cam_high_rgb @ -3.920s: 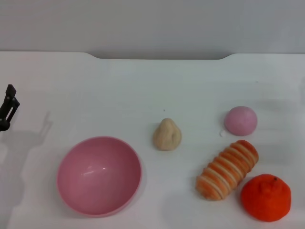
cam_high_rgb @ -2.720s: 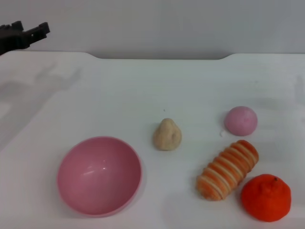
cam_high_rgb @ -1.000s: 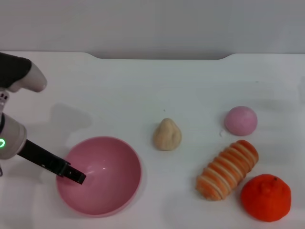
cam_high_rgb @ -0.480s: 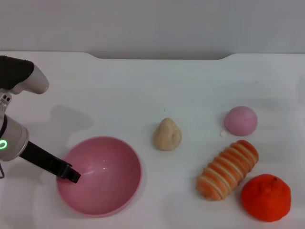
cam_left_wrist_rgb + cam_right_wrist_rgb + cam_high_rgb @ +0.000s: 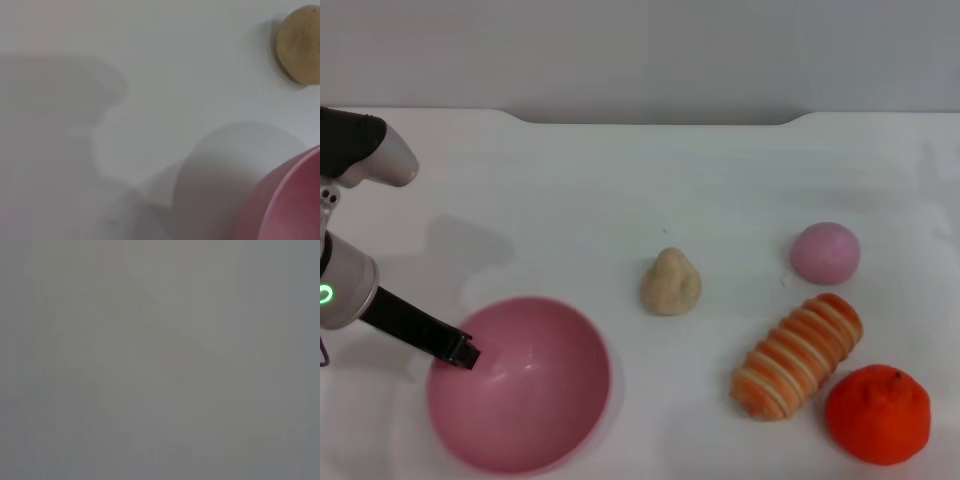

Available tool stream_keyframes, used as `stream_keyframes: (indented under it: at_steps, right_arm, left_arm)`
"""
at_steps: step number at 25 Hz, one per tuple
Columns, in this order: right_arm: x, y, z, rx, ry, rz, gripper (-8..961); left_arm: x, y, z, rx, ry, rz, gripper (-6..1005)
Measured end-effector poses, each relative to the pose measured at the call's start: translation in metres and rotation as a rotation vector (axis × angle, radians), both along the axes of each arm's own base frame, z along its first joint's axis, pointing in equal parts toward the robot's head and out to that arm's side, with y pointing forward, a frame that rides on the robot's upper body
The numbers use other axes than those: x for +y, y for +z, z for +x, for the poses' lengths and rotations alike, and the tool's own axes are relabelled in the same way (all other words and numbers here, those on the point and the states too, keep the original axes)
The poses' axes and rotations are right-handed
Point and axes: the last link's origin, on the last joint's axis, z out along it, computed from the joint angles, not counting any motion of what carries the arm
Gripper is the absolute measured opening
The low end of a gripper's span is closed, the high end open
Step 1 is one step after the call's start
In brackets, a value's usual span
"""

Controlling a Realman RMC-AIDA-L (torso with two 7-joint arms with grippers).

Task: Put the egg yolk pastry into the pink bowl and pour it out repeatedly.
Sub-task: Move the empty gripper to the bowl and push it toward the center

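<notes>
I count one pink bowl (image 5: 520,385), one egg yolk pastry (image 5: 670,283), one small pink ball (image 5: 825,252), one orange-and-cream striped roll (image 5: 798,354) and one orange fruit (image 5: 878,413), all on a white table (image 5: 620,190). One arm in sight, my left.

The bowl holds nothing; its glossy inside shows only a highlight. In the head view it looks tipped, the rim raised on the side where the gripper is, and it casts a soft shadow on the table in the left wrist view (image 5: 285,205).

My left gripper (image 5: 463,352) is at the bowl's rim at about 10 o'clock on the bowl, the dark finger reaching in from the arm at the table's 8 o'clock side. It seems to pinch the rim, but I can't tell for sure how the jaws stand; only one dark tip shows.

The pastry sits upright on the bare table, outside the bowl, at roughly 1 o'clock from it and well apart. In the left wrist view it shows as a tan round disc (image 5: 298,45).

The ball lies at 3 o'clock from the pastry, the roll at 4 o'clock, the fruit just beside the roll's lower end.

No brand, label or writing readable anywhere. The right wrist view is flat grey; my right gripper doesn't show.
</notes>
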Motion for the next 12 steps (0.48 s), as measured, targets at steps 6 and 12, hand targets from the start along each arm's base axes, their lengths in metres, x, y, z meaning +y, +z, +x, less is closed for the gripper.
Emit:
stream_keyframes:
  at_steps: [6, 12]
  right_arm:
    - [0.044, -0.014, -0.037, 0.121, 0.113, -0.294, 508]
    - [0.078, -0.025, -0.099, 0.029, 0.162, -0.770, 508]
  left_arm:
    - [0.006, 0.011, 0.008, -0.023, -0.012, 0.061, -1]
    - [0.012, 0.026, 0.012, -0.070, -0.004, 0.148, 0]
